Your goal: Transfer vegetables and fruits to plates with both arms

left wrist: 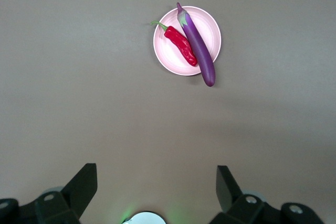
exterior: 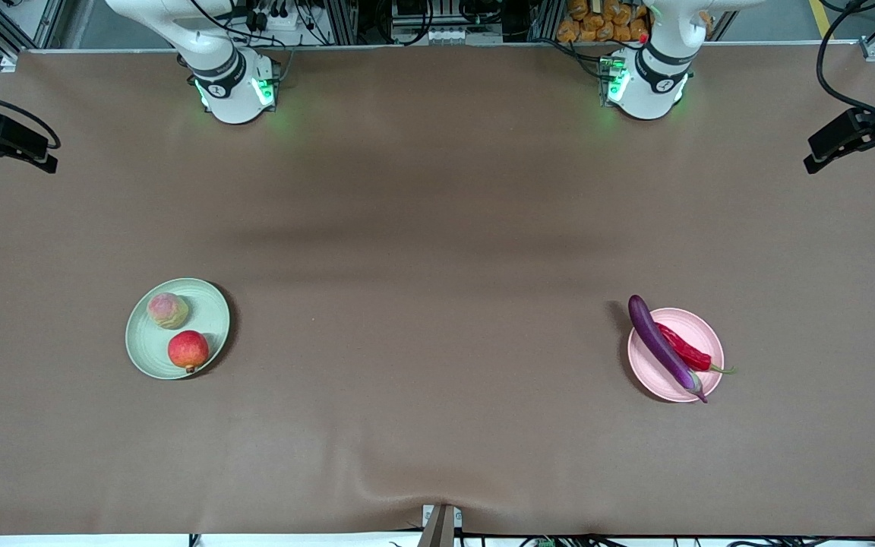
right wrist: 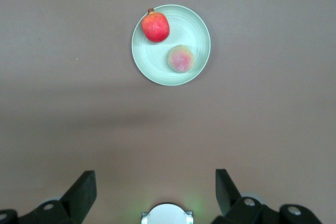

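Observation:
A pale green plate [exterior: 210, 305] toward the right arm's end holds a yellowish-pink peach [exterior: 168, 310] and a red pomegranate [exterior: 188, 350]. A pale pink plate [exterior: 699, 330] toward the left arm's end holds a purple eggplant [exterior: 661, 346] and a red chili pepper [exterior: 685, 349]. The left gripper [left wrist: 156, 181] is open and empty, high above the table, with the pink plate [left wrist: 210, 27], eggplant [left wrist: 198, 46] and chili [left wrist: 181, 43] in its view. The right gripper [right wrist: 156, 184] is open and empty, high over the table, seeing the green plate [right wrist: 197, 30], pomegranate [right wrist: 156, 27] and peach [right wrist: 180, 58].
Both arm bases [exterior: 236, 87] [exterior: 646, 83] stand at the table's edge farthest from the front camera. The black grippers hang at the two ends. The brown table cover [exterior: 437, 304] is bare between the plates.

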Robot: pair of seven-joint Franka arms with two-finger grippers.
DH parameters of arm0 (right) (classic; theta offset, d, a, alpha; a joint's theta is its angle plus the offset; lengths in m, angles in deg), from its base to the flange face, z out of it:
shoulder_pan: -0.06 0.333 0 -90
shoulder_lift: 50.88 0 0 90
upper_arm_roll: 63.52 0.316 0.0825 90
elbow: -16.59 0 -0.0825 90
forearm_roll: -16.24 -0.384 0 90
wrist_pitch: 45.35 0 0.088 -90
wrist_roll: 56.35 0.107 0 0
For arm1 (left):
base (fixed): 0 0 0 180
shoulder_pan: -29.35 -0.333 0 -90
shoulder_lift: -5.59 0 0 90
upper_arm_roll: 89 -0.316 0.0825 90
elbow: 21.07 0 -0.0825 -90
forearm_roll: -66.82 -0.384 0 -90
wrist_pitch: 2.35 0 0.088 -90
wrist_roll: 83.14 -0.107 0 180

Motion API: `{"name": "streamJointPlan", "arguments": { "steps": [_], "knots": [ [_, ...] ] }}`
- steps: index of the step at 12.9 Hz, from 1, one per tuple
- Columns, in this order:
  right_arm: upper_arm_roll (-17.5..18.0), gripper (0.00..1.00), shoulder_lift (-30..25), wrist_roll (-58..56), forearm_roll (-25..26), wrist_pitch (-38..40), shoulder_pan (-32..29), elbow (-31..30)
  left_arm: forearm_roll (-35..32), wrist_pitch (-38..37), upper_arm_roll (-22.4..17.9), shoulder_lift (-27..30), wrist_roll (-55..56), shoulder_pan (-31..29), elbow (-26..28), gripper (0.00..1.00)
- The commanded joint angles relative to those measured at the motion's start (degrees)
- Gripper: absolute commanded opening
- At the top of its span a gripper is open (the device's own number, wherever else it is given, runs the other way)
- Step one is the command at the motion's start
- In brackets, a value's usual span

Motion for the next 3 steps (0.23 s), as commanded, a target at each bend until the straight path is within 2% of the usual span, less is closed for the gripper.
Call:
{"name": "streamJointPlan", "arguments": {
  "steps": [1, 3],
  "knots": [
    [0.35, 1.00, 0.69, 0.65, -0.16, 1.00, -0.61, 1.49, 0.52, -1.25, 0.93, 0.25, 2.11, -0.11, -0.16, 1.00],
    [0.35, 1.00, 0.78, 0.65, -0.16, 1.00, -0.61, 1.49, 0.43, -1.96, 1.19, 0.16, 2.38, -0.02, -0.16, 1.00]
  ]
}}
